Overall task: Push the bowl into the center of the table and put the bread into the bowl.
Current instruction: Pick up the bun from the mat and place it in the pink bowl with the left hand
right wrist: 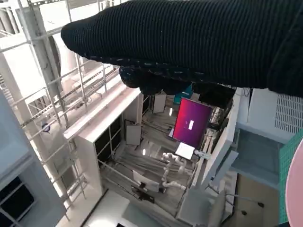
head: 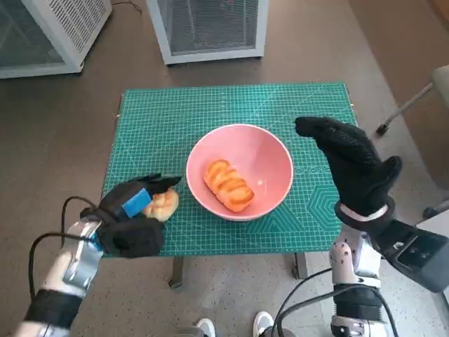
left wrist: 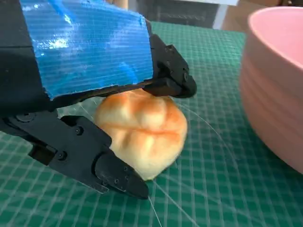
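Observation:
A pink bowl [head: 275, 159] stands near the middle of the green mat [head: 161, 119], with a glazed bread roll [head: 228, 184] lying inside it. A second, pale bun [head: 165, 204] sits on the mat just left of the bowl. My left hand [head: 133, 217] grips this bun. In the left wrist view the bun [left wrist: 142, 132] rests on the mat between the black fingers [left wrist: 170, 75] and the thumb, with the bowl's wall [left wrist: 274, 85] close beside it. My right hand [head: 351, 161] hovers over the mat to the right of the bowl, fingers spread and holding nothing. The glove [right wrist: 189, 42] fills the top of the right wrist view.
Two white vented cabinets [head: 210, 28] [head: 49, 35] stand on the floor behind the table. A chair leg with a castor [head: 403, 109] is at the right. A person's white shoes [head: 205, 328] show below the table's front edge.

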Controlling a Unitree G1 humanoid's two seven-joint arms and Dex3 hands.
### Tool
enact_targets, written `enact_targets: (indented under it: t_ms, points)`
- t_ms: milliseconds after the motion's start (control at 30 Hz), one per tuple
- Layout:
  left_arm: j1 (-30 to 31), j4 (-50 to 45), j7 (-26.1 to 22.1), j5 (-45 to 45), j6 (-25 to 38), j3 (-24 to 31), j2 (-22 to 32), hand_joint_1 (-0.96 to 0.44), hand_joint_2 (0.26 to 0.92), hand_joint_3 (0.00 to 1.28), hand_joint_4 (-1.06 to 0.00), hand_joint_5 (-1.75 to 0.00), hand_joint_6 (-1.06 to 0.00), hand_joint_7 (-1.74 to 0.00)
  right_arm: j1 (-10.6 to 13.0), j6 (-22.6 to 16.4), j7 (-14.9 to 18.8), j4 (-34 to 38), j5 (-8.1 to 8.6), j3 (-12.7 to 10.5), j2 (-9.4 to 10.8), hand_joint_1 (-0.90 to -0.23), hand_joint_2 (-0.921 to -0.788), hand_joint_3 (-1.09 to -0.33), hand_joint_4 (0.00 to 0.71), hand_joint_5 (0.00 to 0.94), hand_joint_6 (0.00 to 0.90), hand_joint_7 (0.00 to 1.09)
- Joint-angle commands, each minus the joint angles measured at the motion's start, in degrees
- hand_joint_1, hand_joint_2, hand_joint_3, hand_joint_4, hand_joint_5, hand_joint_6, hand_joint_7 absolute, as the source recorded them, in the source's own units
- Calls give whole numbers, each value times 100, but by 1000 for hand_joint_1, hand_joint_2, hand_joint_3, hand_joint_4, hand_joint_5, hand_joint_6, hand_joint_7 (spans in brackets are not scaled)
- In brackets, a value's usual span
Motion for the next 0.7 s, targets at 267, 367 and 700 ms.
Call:
enact_targets:
  t_ms: [267, 367, 700]
  points:
    - [83, -6, -87, 82, -73, -124, 230, -6, 919, 85, -714, -1090, -573, -1211, 136, 13, -12, 10, 0, -44, 8, -557, -921, -587, 317, 1, 5, 681]
    - [193, -411, -256, -9, 0, -11, 351, -1, 920, 82, -714, -1116, -575, -1224, 146, 17, -12, -3, 0, -44, 15, -557, -921, -587, 317, 1, 6, 679]
    - [603, -2699, -826, -551, 617, 941, 579, 2, 920, 79, -711, -1129, -581, -1225, 123, 15, 22, 22, 20, -60, -1, -557, -921, -588, 316, 0, 8, 675]
